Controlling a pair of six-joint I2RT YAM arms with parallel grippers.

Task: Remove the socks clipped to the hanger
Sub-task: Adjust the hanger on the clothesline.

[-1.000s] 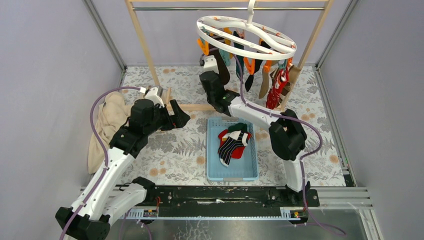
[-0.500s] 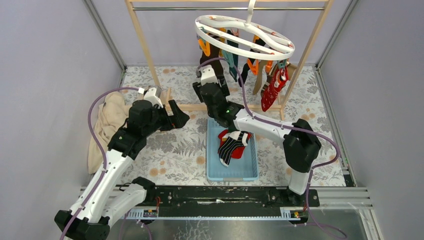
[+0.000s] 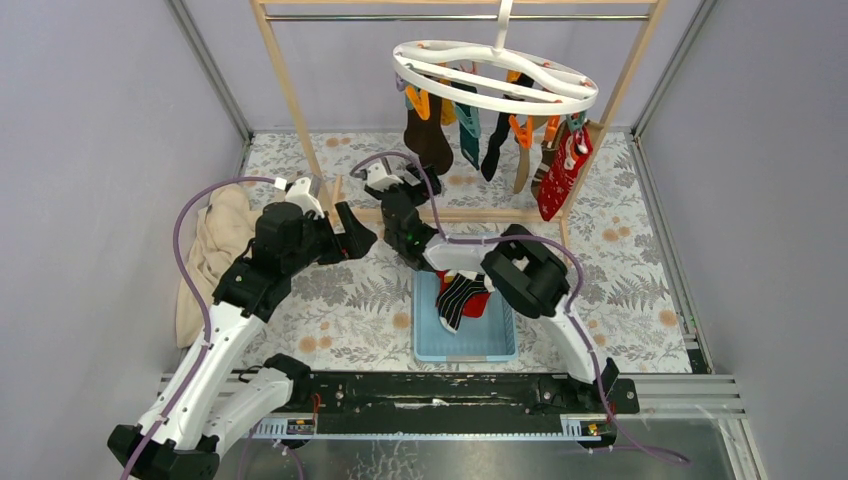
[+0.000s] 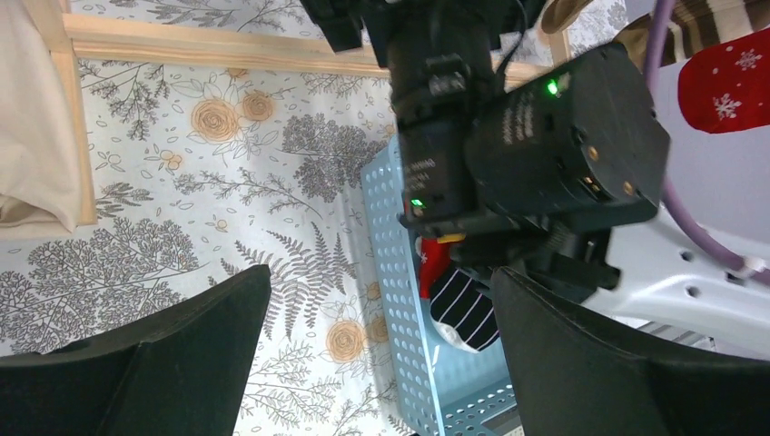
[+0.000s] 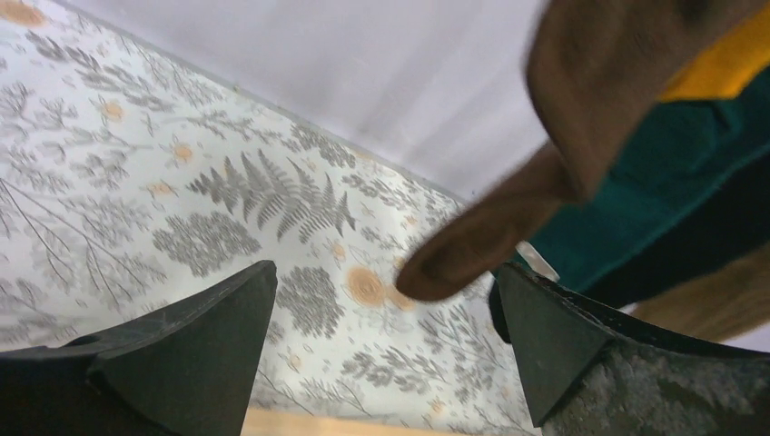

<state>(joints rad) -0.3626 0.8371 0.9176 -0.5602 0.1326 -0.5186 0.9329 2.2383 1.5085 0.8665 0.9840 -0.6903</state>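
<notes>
Blue perforated basket (image 3: 482,342): striped sock (image 3: 455,298) over red sock (image 3: 481,303).

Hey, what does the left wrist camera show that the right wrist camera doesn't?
Left wrist only: the blue basket holding a striped sock, the right arm, the beige cloth and a wooden rack bar. Right wrist only: a brown sock hanging close, with a teal sock and a mustard sock behind it. Both: the floral table cover and an open claw, left claw or right claw.
</notes>
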